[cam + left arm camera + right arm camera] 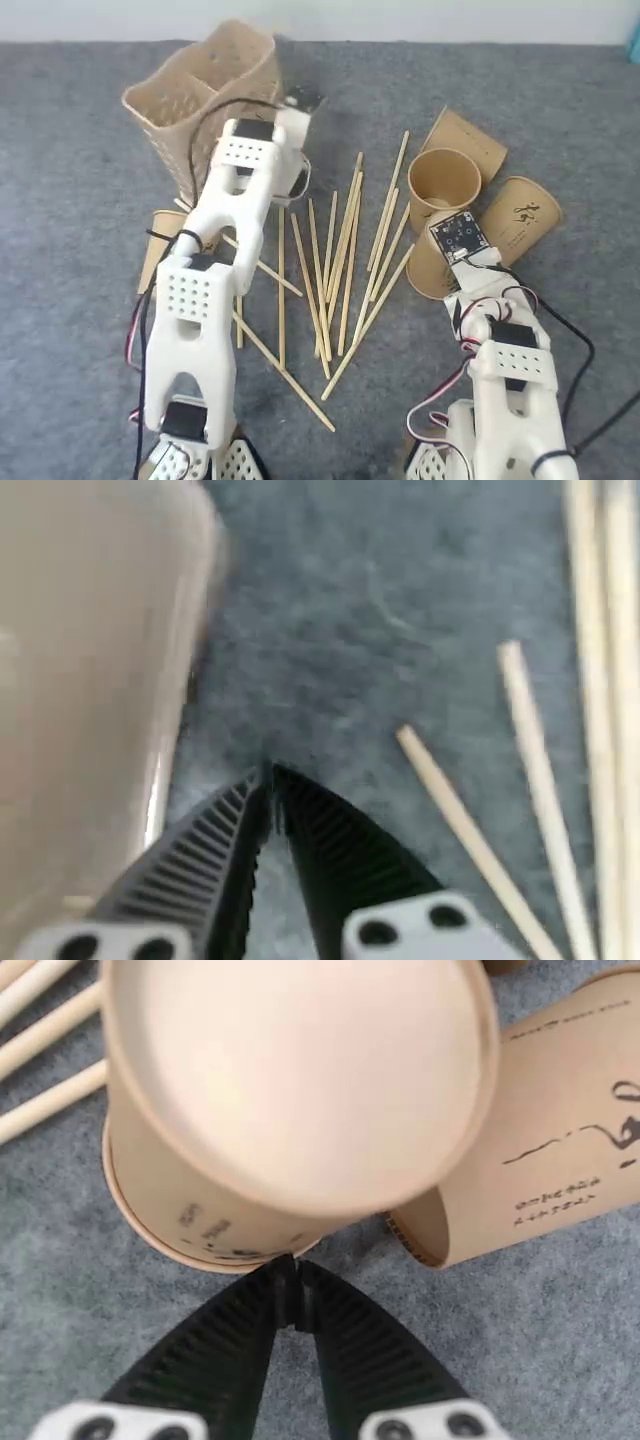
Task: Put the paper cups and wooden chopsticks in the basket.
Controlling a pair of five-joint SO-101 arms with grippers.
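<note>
At the upper left, the tan woven basket (175, 110) leans on the grey fuzzy counter (80, 330). The left jaws are pressed together, empty, just beside it. The thin wooden chopsticks (340, 240) lie scattered in the middle. They look stiff, light and smooth, so pinch one near its middle. At the right, the brown paper cups (445, 180) crowd together. They look easy to squash, so take a rim. The right jaws are pressed together, empty, near one cup. There is open room at the far left.
</note>
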